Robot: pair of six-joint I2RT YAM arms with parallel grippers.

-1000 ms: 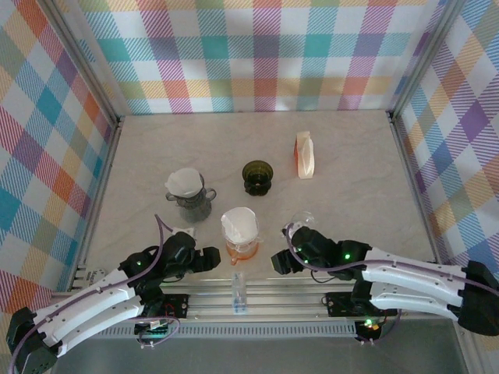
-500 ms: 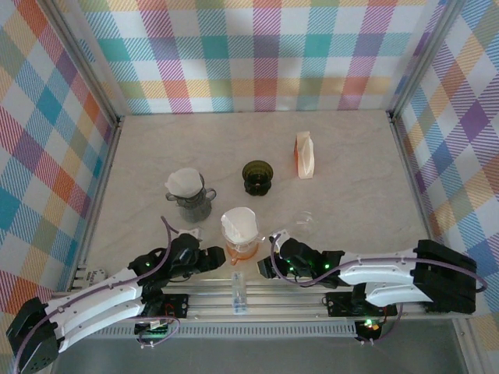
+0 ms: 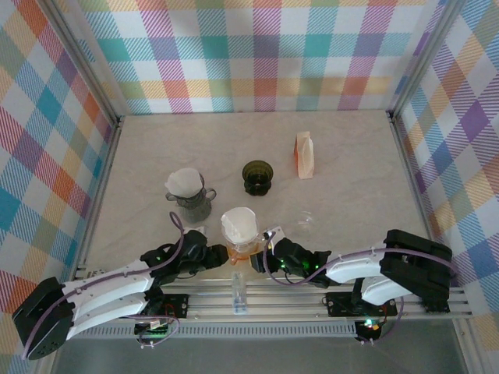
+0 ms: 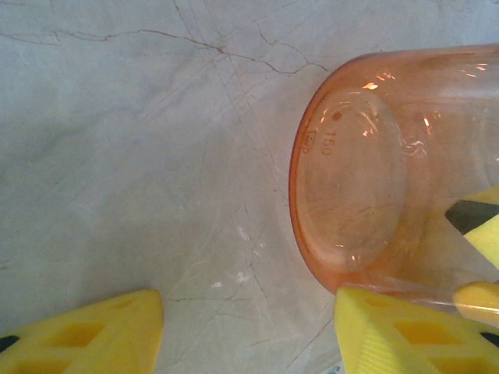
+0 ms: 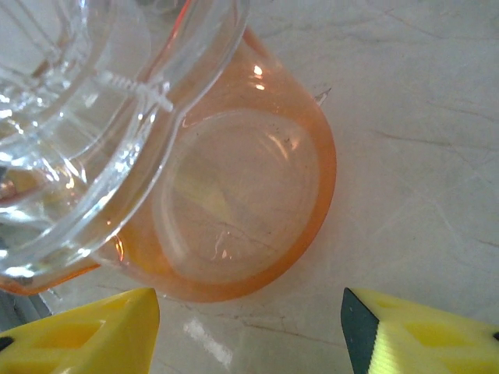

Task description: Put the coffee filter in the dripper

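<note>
A white coffee filter point(image 3: 239, 224) sits in a clear dripper point(image 5: 74, 101) on top of an orange glass server point(image 3: 243, 251) near the table's front edge. My left gripper point(image 3: 215, 258) is low on the table just left of the server and open. In the left wrist view the server's base point(image 4: 351, 187) fills the right side, and my right yellow finger point(image 4: 405, 331) lies against its lower edge. My right gripper point(image 3: 262, 262) is just right of the server, open, with the server's base point(image 5: 242, 210) a little beyond its tips.
A grey dripper holding a white filter point(image 3: 187, 192) stands back left. A dark green dripper point(image 3: 257, 177) is at mid-table. An orange and white packet point(image 3: 305, 154) lies back right. A small clear piece point(image 3: 306, 220) lies right of the server. Plaid walls enclose the table.
Both grippers have closed in on the orange server from either side. The right arm has folded and slid left, away from the small clear piece.
</note>
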